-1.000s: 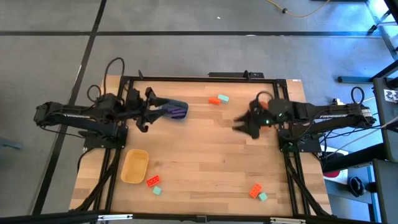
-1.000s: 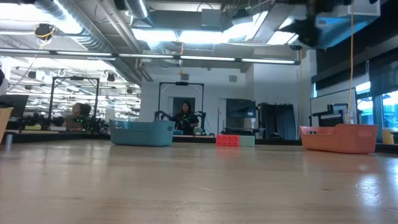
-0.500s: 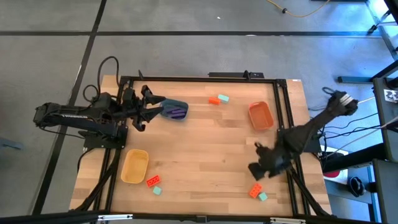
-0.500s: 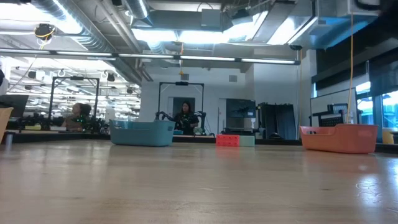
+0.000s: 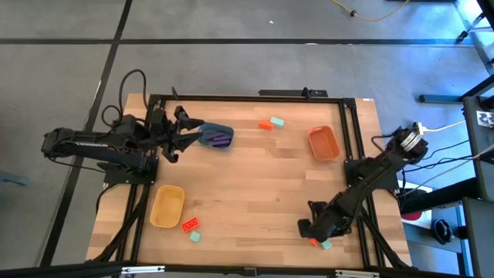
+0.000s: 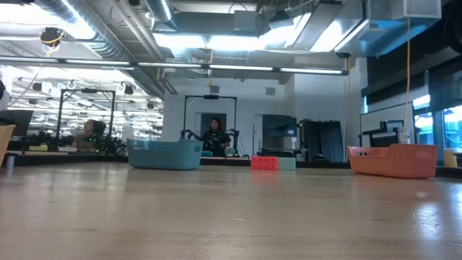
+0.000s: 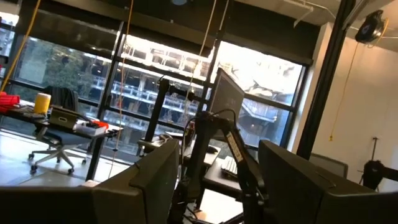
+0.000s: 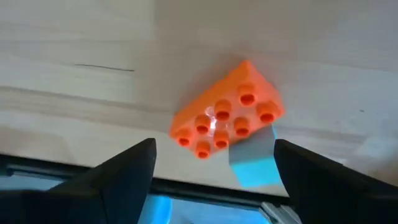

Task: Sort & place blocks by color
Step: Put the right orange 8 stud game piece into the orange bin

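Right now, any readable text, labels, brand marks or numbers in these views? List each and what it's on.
None can be read.
The orange brick between the right gripper's open fingers shows only plain studs, no lettering.
The mint brick touching it is bare.
The orange tub, yellow tub and blue tub show no labels from above.
Anything on the screens and desks in the room behind is too small to read.
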{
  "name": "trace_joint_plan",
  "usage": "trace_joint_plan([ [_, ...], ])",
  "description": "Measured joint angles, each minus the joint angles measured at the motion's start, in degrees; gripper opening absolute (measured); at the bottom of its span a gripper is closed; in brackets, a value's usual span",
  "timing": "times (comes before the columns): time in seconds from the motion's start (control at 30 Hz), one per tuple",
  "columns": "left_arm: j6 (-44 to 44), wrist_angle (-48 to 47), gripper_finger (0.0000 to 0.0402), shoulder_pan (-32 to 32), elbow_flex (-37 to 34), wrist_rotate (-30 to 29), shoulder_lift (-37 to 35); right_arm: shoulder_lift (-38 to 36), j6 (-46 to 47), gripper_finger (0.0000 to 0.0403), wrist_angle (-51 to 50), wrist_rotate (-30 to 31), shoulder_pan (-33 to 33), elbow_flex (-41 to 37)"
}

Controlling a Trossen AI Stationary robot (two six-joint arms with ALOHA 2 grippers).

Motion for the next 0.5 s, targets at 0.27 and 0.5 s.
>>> trace_joint_plan([
  [0.27, -0.1, 0.6, 0.0212, 0.0, 0.0, -0.1, -1.0, 2.5, 0.0, 0.0328, -0.5, 0.1, -0.4, 0.0],
  [0.5, -0.6, 0.4, 0.0212, 0.0, 0.0, -0.2, -1.3, 2.9, -0.4, 0.0328, -0.7, 1.9, -2.0, 0.0],
])
